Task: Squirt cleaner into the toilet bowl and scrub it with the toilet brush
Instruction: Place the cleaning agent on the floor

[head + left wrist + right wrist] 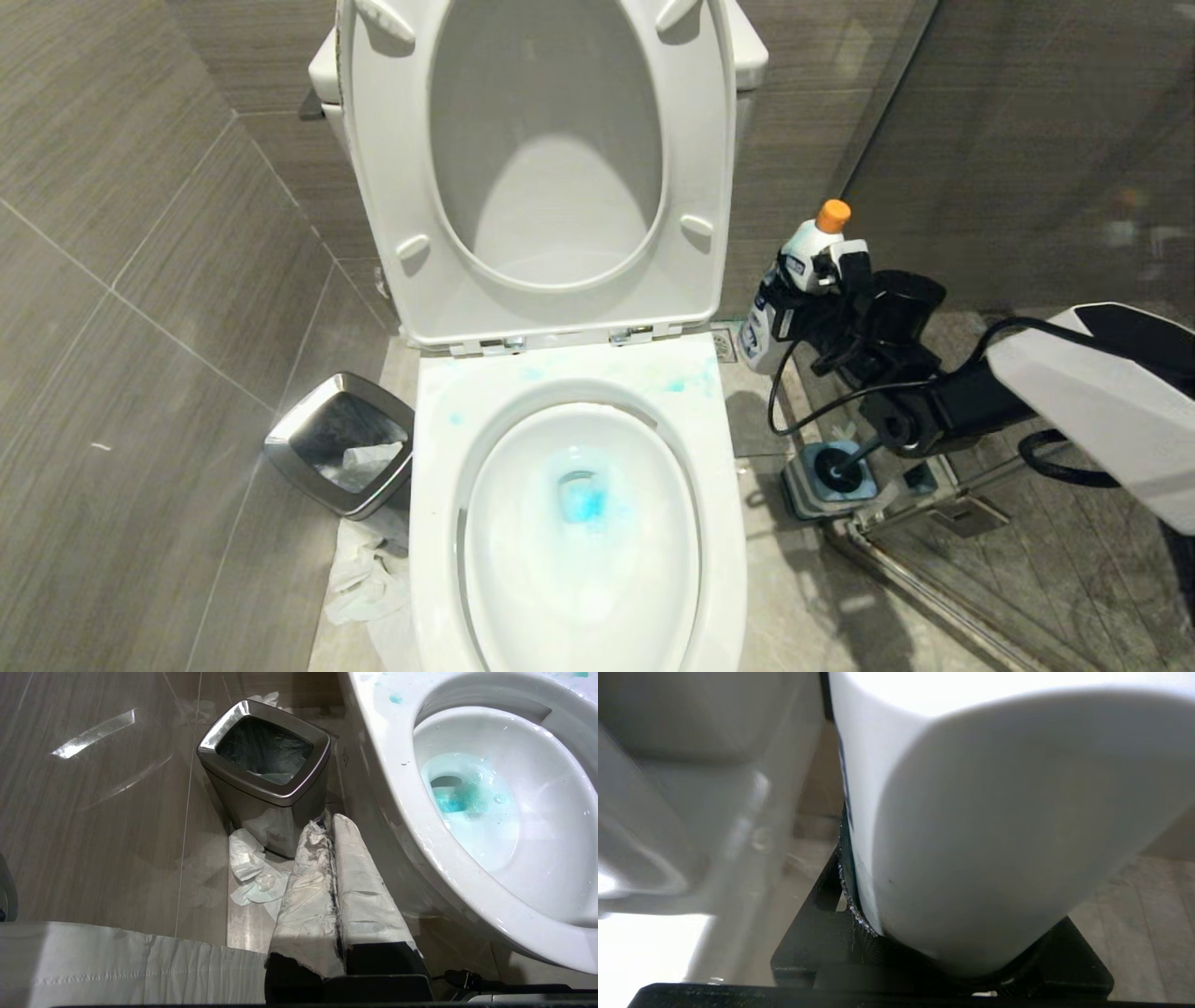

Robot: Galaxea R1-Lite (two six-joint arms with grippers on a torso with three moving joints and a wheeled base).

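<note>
wall tiles (121,215): grey, fill the left third of the head view.
waste bin (341,443): steel-rimmed, square, lower left of head view, on the floor just beside the toilet base; dark liner inside.
crumpled tissue (364,579): white, on the floor below the bin, against the toilet foot.
left gripper (329,826): shows only in the left wrist view, centre-bottom; paper-wrapped fingers (308,882) pressed together, fully closed, holding nothing; tips point at the floor gap between bin and toilet.
toilet bowl (439,467): centre of head view, seat and lid up against the tank; teal-blue liquid pooled at the drain, faint teal spatter on the back rim.
cleaner (794,280): white bottle, orange cap on top, centre-right of head view, right of the raised seat; roughly upright, leaning a little. Can't tell if its base touches the floor.
right gripper (826,294): centre-right of head view, black, clamped about halfway on the cleaner body; right wrist view is filled by the white bottle wall sitting between the black jaws.
toilet brush (845,464): right of the bowl, below the gripper, standing in its square grey-blue holder (803,490) on the floor; untouched.
right arm (1092,392): white shell, enters from the right edge.
glass partition (1027,140): upper right, metal rail along its foot.
</note>
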